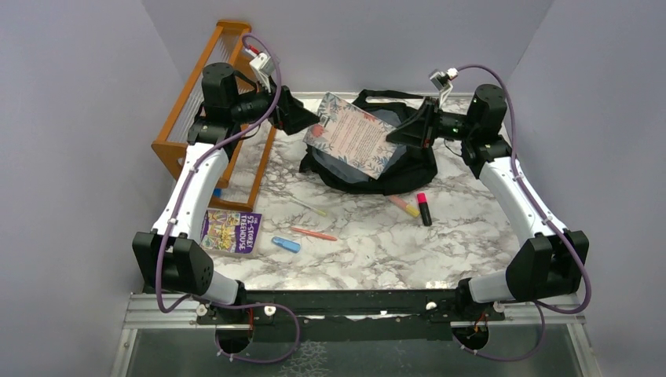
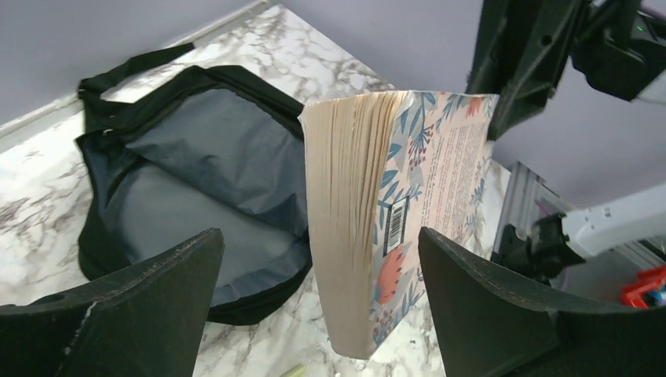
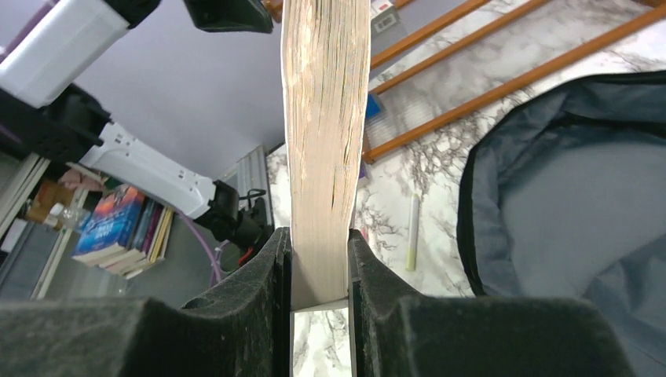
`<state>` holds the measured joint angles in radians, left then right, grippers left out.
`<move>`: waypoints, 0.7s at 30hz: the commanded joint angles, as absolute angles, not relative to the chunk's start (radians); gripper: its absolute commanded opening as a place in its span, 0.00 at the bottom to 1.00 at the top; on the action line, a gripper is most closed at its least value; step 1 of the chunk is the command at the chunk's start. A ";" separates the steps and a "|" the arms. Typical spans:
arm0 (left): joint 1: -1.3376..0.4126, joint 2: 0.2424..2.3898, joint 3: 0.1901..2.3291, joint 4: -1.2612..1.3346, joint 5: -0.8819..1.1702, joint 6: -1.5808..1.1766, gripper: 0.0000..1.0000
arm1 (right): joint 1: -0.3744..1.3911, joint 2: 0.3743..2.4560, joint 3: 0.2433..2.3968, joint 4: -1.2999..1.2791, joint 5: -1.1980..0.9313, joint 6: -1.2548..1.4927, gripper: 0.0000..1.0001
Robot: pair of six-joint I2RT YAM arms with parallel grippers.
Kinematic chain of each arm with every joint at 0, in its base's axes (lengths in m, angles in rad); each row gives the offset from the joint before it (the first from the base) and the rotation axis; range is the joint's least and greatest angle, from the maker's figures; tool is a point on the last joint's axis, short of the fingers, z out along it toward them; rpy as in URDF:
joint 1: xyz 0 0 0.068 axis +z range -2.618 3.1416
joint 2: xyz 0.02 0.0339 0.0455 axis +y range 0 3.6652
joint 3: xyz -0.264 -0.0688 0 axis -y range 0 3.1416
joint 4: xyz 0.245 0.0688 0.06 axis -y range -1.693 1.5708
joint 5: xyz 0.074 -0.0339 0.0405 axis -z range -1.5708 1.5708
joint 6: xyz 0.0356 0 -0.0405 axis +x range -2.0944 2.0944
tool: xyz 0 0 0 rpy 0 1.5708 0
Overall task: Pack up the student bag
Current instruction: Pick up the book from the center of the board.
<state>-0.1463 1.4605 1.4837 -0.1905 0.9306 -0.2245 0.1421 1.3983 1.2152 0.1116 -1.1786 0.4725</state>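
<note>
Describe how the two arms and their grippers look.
The left arm and right arm have white links, bulky black joints and looping purple cables. The left gripper and right gripper have black wedge-shaped fingers with rough matte faces.

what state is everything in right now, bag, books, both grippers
student bag, unzipped, lying open on the table, grey lining showing
floral book, closed, held in the air above the bag
right gripper, shut on the floral book's edge
left gripper, open, fingers either side of the floral book, not touching
purple book, closed, flat on the table
</note>
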 commanded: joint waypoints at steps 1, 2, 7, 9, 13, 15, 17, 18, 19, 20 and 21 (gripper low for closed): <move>-0.146 1.424 1.450 -0.194 1.126 -0.155 0.94 | 0.137 1.365 1.256 0.263 -1.304 0.529 0.01; -0.146 1.410 1.430 -0.186 1.135 -0.156 0.94 | 0.137 1.366 1.256 0.277 -1.311 0.539 0.01; -0.147 1.354 1.329 -0.081 1.220 -0.217 0.94 | 0.137 1.364 1.242 0.361 -1.354 0.596 0.01; -0.150 1.346 1.300 -0.020 1.258 -0.261 0.92 | 0.137 1.365 1.233 0.397 -1.378 0.618 0.00; -0.168 1.346 1.277 -0.004 1.303 -0.282 0.85 | 0.137 1.370 1.216 0.512 -1.445 0.684 0.01; -0.183 1.341 1.272 -0.004 1.324 -0.284 0.83 | 0.137 1.380 1.218 0.550 -1.482 0.707 0.01; -0.200 1.336 1.272 -0.004 1.339 -0.284 0.82 | 0.137 1.393 1.229 0.555 -1.505 0.707 0.00; -0.207 1.333 1.274 -0.004 1.342 -0.284 0.81 | 0.137 1.397 1.233 0.555 -1.510 0.706 0.01; -0.214 1.331 1.276 -0.004 1.345 -0.285 0.80 | 0.137 1.401 1.234 0.557 -1.509 0.706 0.01; -0.219 1.331 1.277 -0.004 1.346 -0.289 0.78 | 0.137 1.403 1.237 0.555 -1.506 0.706 0.01; -0.224 1.330 1.277 -0.004 1.347 -0.292 0.75 | 0.137 1.406 1.239 0.555 -1.503 0.706 0.01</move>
<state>-0.2008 1.3655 1.2758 -0.0456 1.2865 -0.2810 0.1410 1.4006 1.2102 0.4629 -1.4528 0.6689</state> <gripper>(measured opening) 0.797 0.273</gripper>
